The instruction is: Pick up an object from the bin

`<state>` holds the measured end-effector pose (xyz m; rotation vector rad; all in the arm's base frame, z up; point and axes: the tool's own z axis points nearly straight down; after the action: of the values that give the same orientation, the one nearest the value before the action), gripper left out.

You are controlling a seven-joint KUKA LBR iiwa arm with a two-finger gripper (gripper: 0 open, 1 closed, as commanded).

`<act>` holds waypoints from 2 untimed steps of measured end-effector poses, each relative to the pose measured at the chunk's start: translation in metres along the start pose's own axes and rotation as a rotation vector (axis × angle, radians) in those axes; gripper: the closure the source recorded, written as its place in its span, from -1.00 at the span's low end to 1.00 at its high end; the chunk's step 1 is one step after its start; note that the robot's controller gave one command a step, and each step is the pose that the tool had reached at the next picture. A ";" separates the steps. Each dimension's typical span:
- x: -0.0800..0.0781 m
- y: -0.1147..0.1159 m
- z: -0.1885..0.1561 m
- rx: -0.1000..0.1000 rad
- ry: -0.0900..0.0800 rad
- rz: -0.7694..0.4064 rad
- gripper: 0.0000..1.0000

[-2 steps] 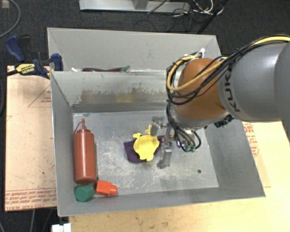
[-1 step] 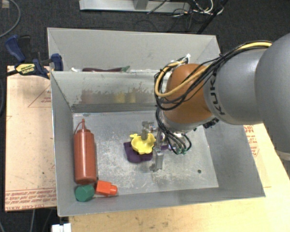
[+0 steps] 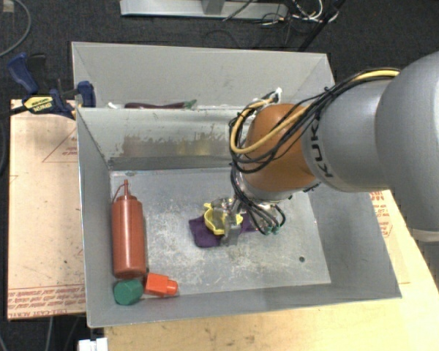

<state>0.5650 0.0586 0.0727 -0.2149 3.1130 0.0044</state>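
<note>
My gripper (image 3: pixel 224 216) hangs low in the middle of the bin, under the orange wrist cover. Its metal fingers stand right at a small yellow piece (image 3: pixel 213 219) that lies on a purple lump (image 3: pixel 205 233). Both things are partly hidden by the fingers. I cannot make out whether the yellow piece is between the fingers or only beside them.
A tall red-brown squeeze bottle (image 3: pixel 128 232) lies along the bin's left wall. At its lower end sit a green round lump (image 3: pixel 129 292) and a small orange block (image 3: pixel 159 286). The arm and its cables cover the bin's right rear part.
</note>
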 end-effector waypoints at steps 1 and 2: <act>0.000 0.000 0.000 0.000 0.000 0.001 1.00; 0.000 0.000 0.000 0.000 0.000 0.001 1.00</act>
<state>0.5649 0.0585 0.0725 -0.2127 3.1135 0.0047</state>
